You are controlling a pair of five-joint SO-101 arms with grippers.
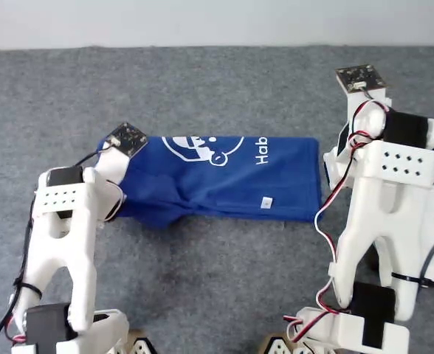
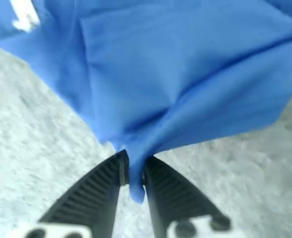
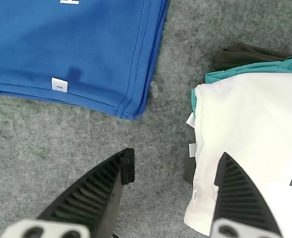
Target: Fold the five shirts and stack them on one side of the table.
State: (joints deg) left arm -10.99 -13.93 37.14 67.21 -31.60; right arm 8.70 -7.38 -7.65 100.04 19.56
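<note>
Left gripper [image 2: 132, 171] is clamping a fold of the blue shirt [image 2: 185, 74]; right gripper [image 3: 176, 161] is hanging part open beside the stack [image 3: 250, 129] (white on top).

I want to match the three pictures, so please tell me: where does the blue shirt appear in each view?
High view: blue shirt lies mid-table between the arms.
Left wrist view: its cloth is pinched in the left claw.
Right wrist view: it lies beyond the open right claw.
Shared landmark: its small white tag, high and right wrist views.
</note>
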